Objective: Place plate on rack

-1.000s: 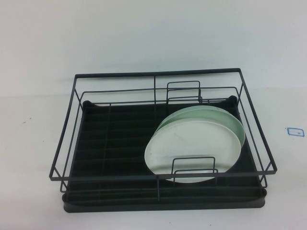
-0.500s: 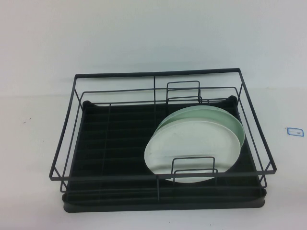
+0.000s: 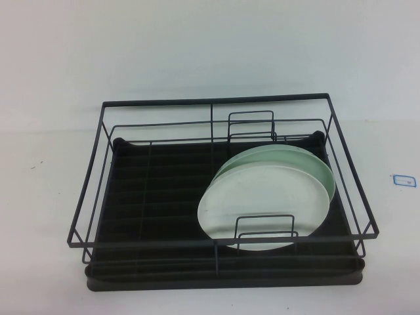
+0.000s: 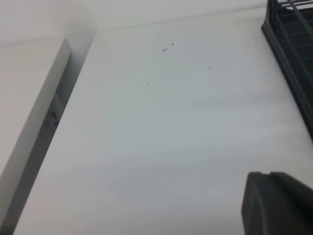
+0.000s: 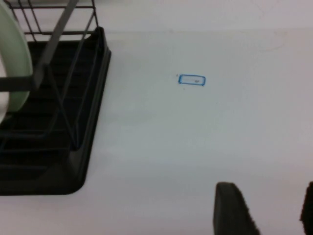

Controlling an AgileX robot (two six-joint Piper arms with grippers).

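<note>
The white plate [image 3: 252,197] leans tilted in the right half of the black wire rack [image 3: 157,103], held behind a small wire loop at the front. The pale mint-green plate [image 3: 318,172] stands right behind it, touching it. Neither gripper shows in the high view. My left gripper [image 4: 269,173] hovers over bare table beside the rack's corner [image 4: 293,34]; its fingers are together and empty. My right gripper [image 5: 266,188] is open and empty over bare table to the side of the rack's tray base [image 5: 83,122]. A pale green plate rim [image 5: 12,58] shows there.
A small blue-outlined label [image 3: 403,179] lies on the white table right of the rack, and it also shows in the right wrist view [image 5: 191,80]. The left wrist view shows the table's edge and a grey strip [image 4: 44,112]. The rack's left half holds nothing.
</note>
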